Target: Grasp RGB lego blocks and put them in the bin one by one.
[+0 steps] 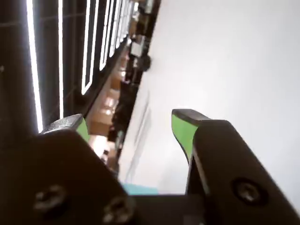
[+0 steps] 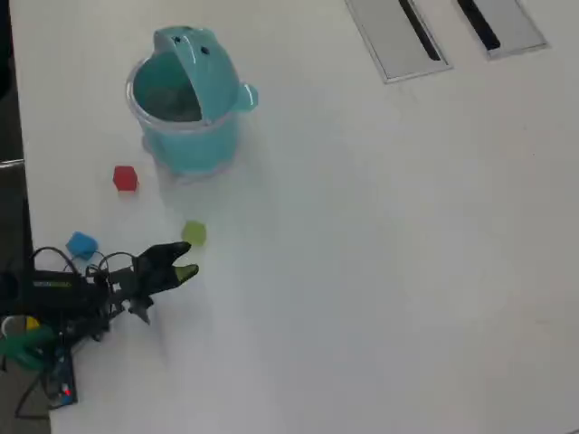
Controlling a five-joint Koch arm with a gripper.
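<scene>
Spread, empty tool (image 2: 182, 260) hangs low, pointing toward yellow-green block (image 2: 194, 233).

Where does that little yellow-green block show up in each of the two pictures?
Overhead view: the yellow-green block lies on the white table, low left, just above the gripper.
Wrist view: not in it.
Shared landmark: the gripper's green-padded fingers, open in both views.

White table (image 2: 380, 253): bin (image 2: 185, 136), 3 lego blocks (image 2: 125, 178)
</scene>
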